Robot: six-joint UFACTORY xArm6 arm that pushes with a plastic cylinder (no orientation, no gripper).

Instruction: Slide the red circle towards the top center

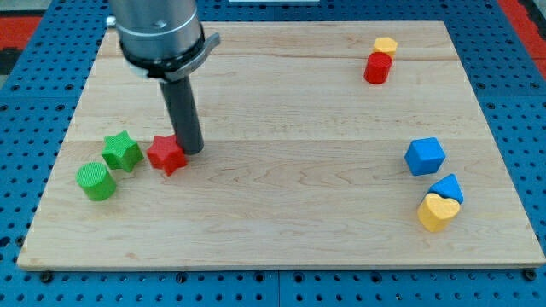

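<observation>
The red circle (377,67), a short red cylinder, stands near the view's top right, touching a yellow block (386,45) just above it. My tip (191,149) is far from it, at the view's left, right next to the right side of a red star (166,154).
A green star (122,151) and a green cylinder (95,182) sit left of the red star. At the view's right are a blue cube-like block (425,156), a blue triangular block (447,187) and a yellow heart (438,211). The wooden board (281,213) lies on a blue pegboard.
</observation>
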